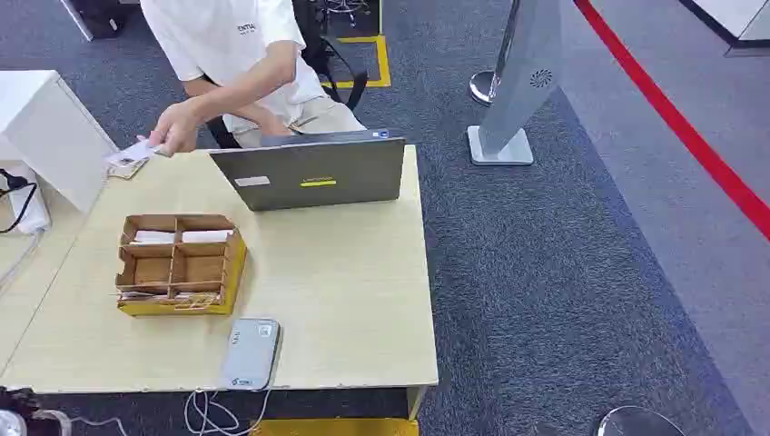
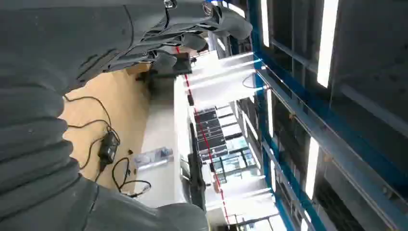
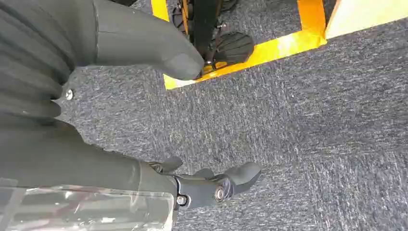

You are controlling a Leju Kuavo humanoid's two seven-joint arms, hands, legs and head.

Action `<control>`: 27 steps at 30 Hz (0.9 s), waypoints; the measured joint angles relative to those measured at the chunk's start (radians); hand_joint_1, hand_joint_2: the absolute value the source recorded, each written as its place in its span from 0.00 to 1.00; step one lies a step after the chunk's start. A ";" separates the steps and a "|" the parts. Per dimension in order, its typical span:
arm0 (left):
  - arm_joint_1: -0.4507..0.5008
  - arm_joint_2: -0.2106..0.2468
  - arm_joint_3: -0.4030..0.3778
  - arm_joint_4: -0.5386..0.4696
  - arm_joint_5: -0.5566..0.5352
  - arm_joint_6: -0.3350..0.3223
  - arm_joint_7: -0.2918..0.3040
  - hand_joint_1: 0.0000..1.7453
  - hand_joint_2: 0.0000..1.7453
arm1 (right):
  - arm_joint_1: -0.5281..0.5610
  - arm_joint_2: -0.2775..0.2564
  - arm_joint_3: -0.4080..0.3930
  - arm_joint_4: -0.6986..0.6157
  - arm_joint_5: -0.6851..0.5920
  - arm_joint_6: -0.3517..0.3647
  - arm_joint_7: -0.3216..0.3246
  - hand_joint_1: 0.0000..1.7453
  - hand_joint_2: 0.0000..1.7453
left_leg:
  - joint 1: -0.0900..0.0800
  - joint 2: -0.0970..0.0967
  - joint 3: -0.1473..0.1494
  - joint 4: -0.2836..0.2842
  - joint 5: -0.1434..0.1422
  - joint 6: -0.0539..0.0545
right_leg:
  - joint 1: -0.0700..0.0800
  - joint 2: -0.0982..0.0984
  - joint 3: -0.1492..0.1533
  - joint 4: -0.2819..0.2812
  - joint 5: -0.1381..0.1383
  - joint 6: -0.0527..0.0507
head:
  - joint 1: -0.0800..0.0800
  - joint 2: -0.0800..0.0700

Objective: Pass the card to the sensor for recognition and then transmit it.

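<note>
The card [image 1: 130, 156] sits at the table's [image 1: 345, 300] ten o'clock corner, pinched in a person's hand [image 1: 174, 129]. At six o'clock lies the grey sensor [image 1: 250, 352], with the cardboard organizer [image 1: 179, 263] just beyond it toward eleven and a laptop [image 1: 309, 171] at twelve. The right hand [image 3: 159, 120] hangs above carpet, fingers [image 3: 231, 180] apart, holding nothing. The left hand's [image 2: 144, 38] finger state cannot be told.

A: Right hand [image 3: 183, 120]?
B: Hangs over the floor, thumb and dark fingers [image 3: 226, 185] spread, holding nothing.
A: Left hand [image 2: 159, 43]?
B: Raised, fingers apart; grasp hard to judge.
</note>
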 joint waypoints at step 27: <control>-0.405 0.163 -0.261 0.534 -0.614 -0.090 0.389 0.00 1.00 | -0.003 0.000 0.012 0.008 0.068 0.007 0.089 0.00 1.00 | 0.000 0.001 0.000 0.001 0.001 0.000 | 0.000 0.001 0.000 0.000 0.002 0.001 | 0.000 0.000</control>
